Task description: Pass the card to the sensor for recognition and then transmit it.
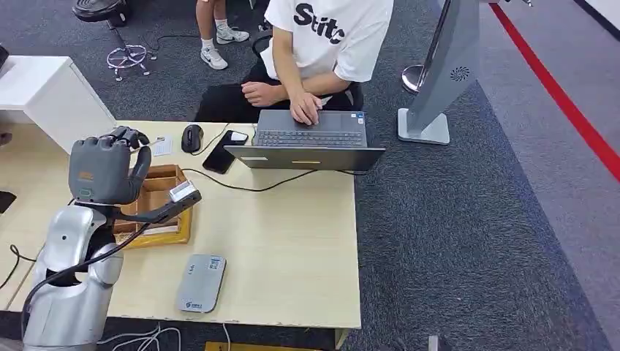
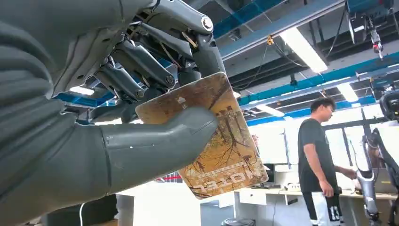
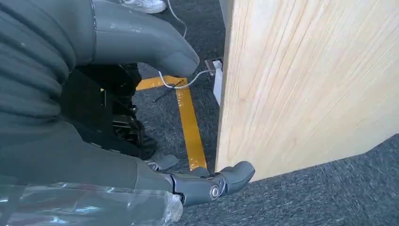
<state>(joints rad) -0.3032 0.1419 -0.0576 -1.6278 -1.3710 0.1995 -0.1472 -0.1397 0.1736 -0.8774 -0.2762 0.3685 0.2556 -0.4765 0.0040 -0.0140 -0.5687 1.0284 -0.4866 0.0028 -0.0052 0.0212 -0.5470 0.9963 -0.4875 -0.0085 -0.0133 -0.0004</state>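
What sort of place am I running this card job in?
Probably a robotics lab or test workshop: a wooden desk with a person's laptop, a grey card reader, and an open industrial ceiling overhead.

Left hand (image 1: 102, 170) raised, pinching; right hand (image 3: 141, 117) hanging, fingers apart.

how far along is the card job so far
Done: the left hand holds the card, raised over the wooden box. In hand: holding it still. Left: bringing it to the grey sensor near the table's front edge, then passing it on. The right hand hangs beside the table.
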